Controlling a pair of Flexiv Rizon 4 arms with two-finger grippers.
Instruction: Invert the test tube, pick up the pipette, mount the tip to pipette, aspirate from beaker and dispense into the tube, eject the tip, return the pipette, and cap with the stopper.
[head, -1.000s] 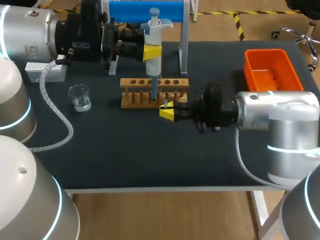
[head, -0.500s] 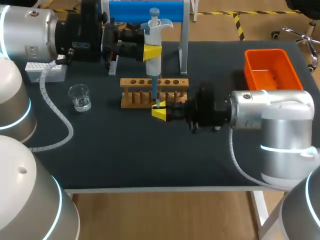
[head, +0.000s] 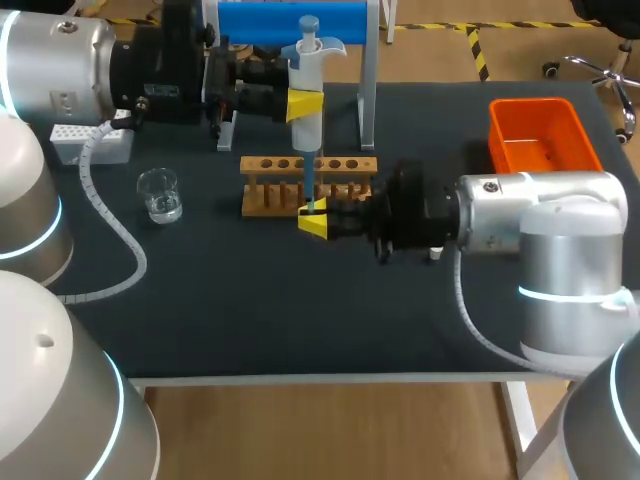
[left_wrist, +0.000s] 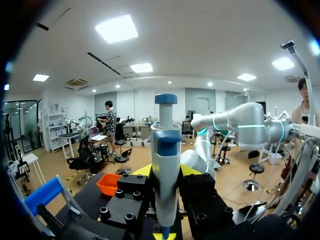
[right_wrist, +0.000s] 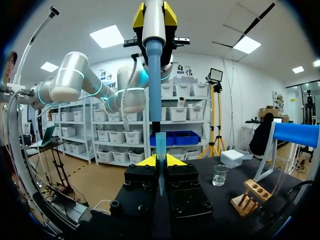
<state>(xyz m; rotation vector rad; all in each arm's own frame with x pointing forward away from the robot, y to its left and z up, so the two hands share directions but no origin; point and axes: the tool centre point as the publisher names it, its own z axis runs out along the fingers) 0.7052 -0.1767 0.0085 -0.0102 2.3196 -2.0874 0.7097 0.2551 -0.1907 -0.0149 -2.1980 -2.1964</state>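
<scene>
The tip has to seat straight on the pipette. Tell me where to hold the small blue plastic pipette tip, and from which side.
Grip the small blue plastic pipette tip on its wider upper part, below the top rim, coming in level from the side. It stands upright, narrowing downward, with the white-and-blue pipette directly above, so the top must stay free.

Left gripper (head: 305, 104), clamped, hangs high; right gripper (head: 314, 222), clamped too, sits directly below it.
</scene>
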